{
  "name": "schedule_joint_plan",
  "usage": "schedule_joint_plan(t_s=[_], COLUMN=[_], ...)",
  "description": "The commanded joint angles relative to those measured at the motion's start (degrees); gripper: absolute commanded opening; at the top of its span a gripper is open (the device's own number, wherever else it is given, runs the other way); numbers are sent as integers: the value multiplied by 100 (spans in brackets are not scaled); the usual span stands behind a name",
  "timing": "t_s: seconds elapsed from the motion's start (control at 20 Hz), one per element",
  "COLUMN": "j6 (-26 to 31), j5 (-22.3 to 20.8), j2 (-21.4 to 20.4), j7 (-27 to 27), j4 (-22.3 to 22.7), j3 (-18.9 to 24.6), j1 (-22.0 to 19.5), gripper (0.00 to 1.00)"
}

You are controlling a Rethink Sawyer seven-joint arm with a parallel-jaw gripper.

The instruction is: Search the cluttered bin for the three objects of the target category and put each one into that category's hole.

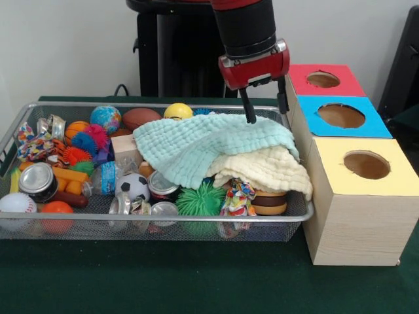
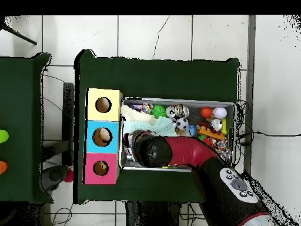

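- Bin (image 1: 19, 124) sat on the table (image 1: 163, 281), stretching away from under the gripper (image 1: 265, 108) toward the side opposite the boxes; whichever category was wanted, its items lay among that clutter, possibly hidden.
- Teal cloth (image 1: 196, 147) lay just below the gripper, whose two fingers stood spread and empty. Closing there would probably have snagged fabric, not a target, and dragged toys out over the rim.
- Cream cloth (image 1: 268, 170) beneath it overhung the bin edge and could have slid off with it.
- Blue box (image 1: 366, 121) stood close beside the gripper, so a sideways swing risked knocking it.
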Motion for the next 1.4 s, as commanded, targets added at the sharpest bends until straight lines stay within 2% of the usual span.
schedule_joint_plan(t_s=[0.05, 0.15, 0.25, 0.55, 0.7, 0.95, 1.2, 1.4], j6=[520, 728, 789, 1349, 1871, 2542, 3252, 3392], j5=[-962, -1177, -1196, -946, -799, -797, -956, -1054], j2=[-299, -406, -482, -779, -1016, -1353, -1648, -1896], j7=[-421, -521, -513, -544, -660, -685, -1051, -1197], j4=[-949, -1089, -1110, -1094, -1202, -1402, -1549, -1461], j3=[-466, -501, -430, -114, -32, -61, -35, -53], j1=[140, 187, 122, -180, -220, -205, -335, -514], gripper=[100, 100, 100, 100, 100, 100, 100, 100])
